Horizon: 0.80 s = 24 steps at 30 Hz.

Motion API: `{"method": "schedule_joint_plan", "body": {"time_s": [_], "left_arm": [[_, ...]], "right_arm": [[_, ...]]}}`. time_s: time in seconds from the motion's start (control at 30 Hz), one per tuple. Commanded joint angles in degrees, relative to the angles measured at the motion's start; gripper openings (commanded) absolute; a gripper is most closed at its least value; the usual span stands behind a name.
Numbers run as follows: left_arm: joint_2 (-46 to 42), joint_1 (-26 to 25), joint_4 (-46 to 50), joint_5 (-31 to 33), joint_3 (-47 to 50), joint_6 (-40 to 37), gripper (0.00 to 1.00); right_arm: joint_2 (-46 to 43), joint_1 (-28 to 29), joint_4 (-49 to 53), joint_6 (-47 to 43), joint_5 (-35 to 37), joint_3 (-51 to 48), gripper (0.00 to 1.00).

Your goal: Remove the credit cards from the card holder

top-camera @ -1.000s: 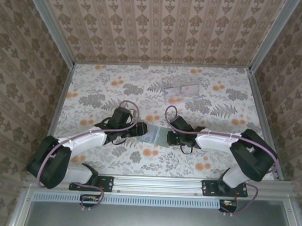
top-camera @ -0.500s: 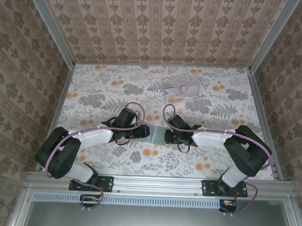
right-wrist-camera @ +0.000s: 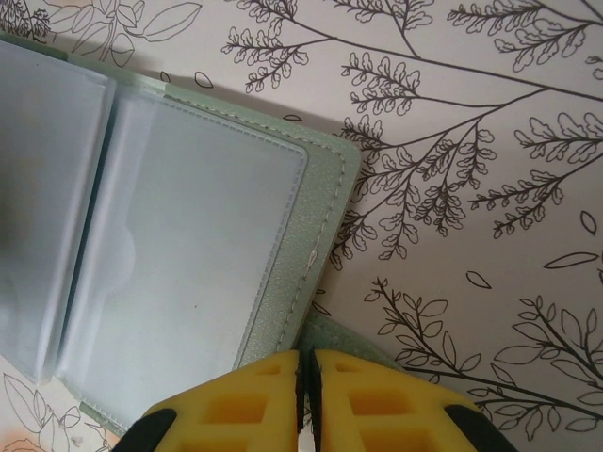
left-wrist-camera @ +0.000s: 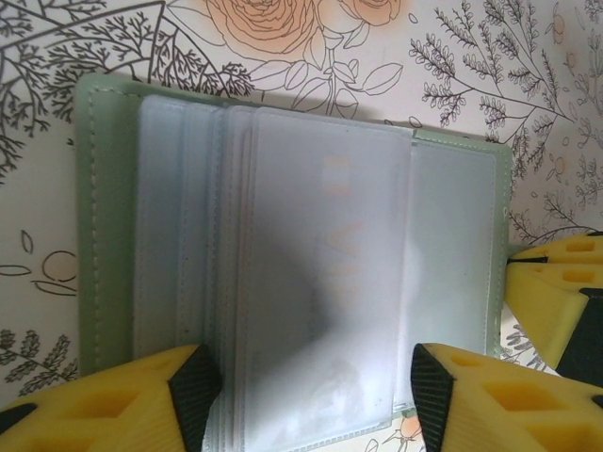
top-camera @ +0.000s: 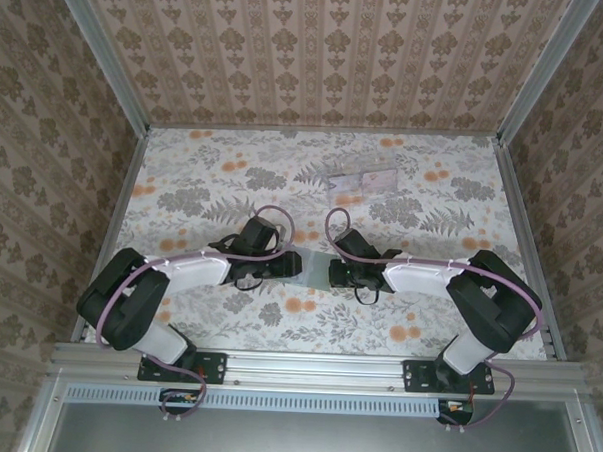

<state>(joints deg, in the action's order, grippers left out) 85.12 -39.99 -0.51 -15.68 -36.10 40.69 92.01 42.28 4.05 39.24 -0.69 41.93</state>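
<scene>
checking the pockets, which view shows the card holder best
Left wrist: the card holder lies open, clear pockets spread across the frame. Right wrist shows one corner; top external a sliver between the arms.

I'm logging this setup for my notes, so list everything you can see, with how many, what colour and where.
card holder: one, pale green, lying open on the table between the grippers.
clear sleeves: several, see-through, inside the holder.
credit card: one made out, pale with faint lettering, in the top sleeve; any others too hidden to tell.
clear tray: one, see-through, far middle of the table.
tablecloth: one, white with grey and orange flowers, covering the table.
walls: three, beige patterned, around the table.
left gripper: yellow with black tips, jaws apart either side of the sleeves.
right gripper: yellow, jaws closed, at the holder's edge.
</scene>
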Motion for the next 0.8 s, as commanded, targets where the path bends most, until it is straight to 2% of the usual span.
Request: {"method": "schedule_joint_plan", "body": {"time_s": [0.0,0.23,0.77], "left_arm": [[-0.60,-0.79,0.81,-1.11,-1.34,-0.07,0.66],[-4.31,-1.04,4.83,2.62,-3.21,-2.36,0.67],[-0.32,-2.25,1.48,-0.40,-4.33,-1.82,0.65]], "right_arm": [[1.99,0.21,1.39,0.57,-0.38,0.43,0.15],[1.99,0.21,1.07,0.83,-0.47,0.17,0.15],[2.64,0.29,0.08,1.54,-1.36,-0.27,0.15]]}}
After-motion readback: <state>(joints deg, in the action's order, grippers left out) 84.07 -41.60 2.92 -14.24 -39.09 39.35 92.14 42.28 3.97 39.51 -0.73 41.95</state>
